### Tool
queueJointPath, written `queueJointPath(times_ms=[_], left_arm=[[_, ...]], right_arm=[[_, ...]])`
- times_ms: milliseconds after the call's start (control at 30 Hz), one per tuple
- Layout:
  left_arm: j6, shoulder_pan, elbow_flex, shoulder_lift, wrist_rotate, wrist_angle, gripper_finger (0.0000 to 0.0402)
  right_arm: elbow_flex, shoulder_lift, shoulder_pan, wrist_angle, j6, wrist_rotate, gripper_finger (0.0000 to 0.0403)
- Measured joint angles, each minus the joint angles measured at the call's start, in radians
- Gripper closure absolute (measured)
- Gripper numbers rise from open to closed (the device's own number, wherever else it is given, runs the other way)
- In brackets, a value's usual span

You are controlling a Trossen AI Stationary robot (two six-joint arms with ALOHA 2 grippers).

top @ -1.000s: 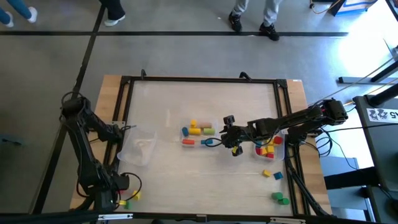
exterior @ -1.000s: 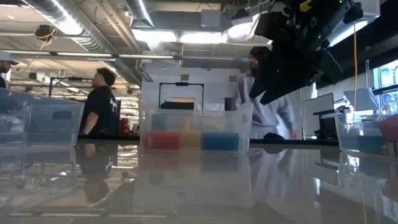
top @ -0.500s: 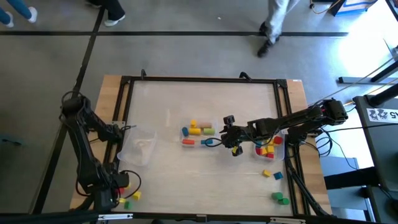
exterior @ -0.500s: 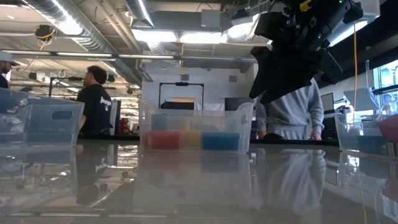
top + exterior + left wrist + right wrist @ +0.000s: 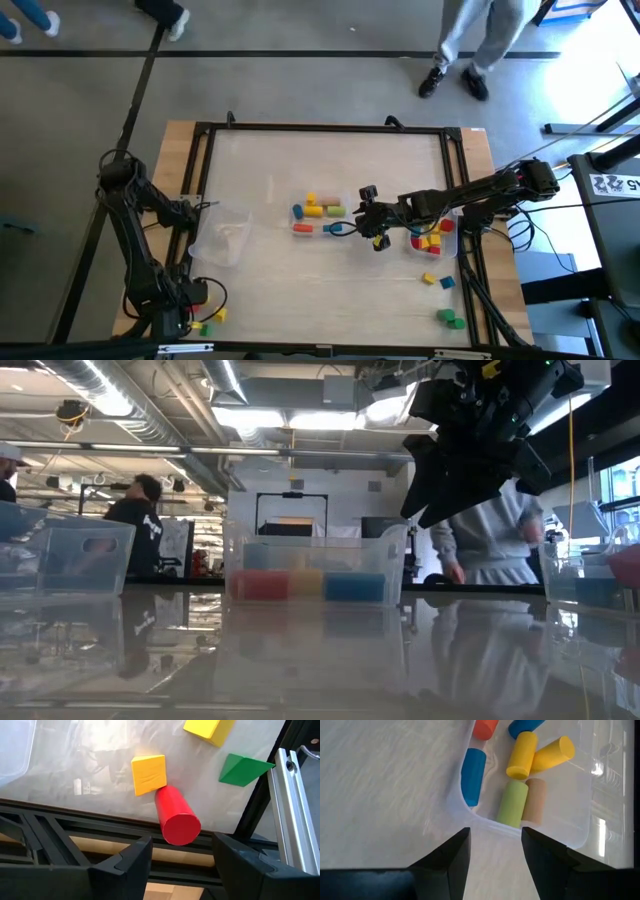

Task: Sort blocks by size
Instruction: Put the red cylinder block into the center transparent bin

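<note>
Blocks [image 5: 522, 795] number seven cylinders in one bin [image 5: 580, 820]; both grippers' fingers [image 5: 445, 860] stand apart, empty.

Clear bin [image 5: 318, 216] wall before right end effector [image 5: 372, 222]

The right gripper [image 5: 495, 851] hung over the pale tabletop [image 5: 385, 795], its jaws parted. At twelve o'clock ahead, a clear bin [image 5: 590, 795] held lying cylinders: blue [image 5: 472, 776], yellow [image 5: 522, 754], green [image 5: 513, 803], tan [image 5: 534, 801].
</note>
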Motion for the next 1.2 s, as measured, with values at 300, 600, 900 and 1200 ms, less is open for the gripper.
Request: queueJointPath(times_ms=[300, 600, 900, 1200], left_arm=[[-0.023, -0.021, -0.015, 0.000, -0.033, 0.040, 0.0202], [-0.028, -0.031, -0.031, 0.082, -0.033, 0.064, 0.0202], [0.021, -0.029, -0.031, 0.159, -0.029, 0.108, 0.0230], [0.092, 0.026, -0.030, 0.088, 0.002, 0.080, 0.0277]], right_arm=[[0.000, 0.000, 0.000, 0.024, 0.000, 0.000, 0.0221], [-0.001, 0.000, 0.000, 0.023, -0.001, 0.000, 0.0221], [-0.001, 0.000, 0.000, 0.023, -0.001, 0.000, 0.0221], [-0.001, 0.000, 0.000, 0.009, -0.002, -0.019, 0.0221]])
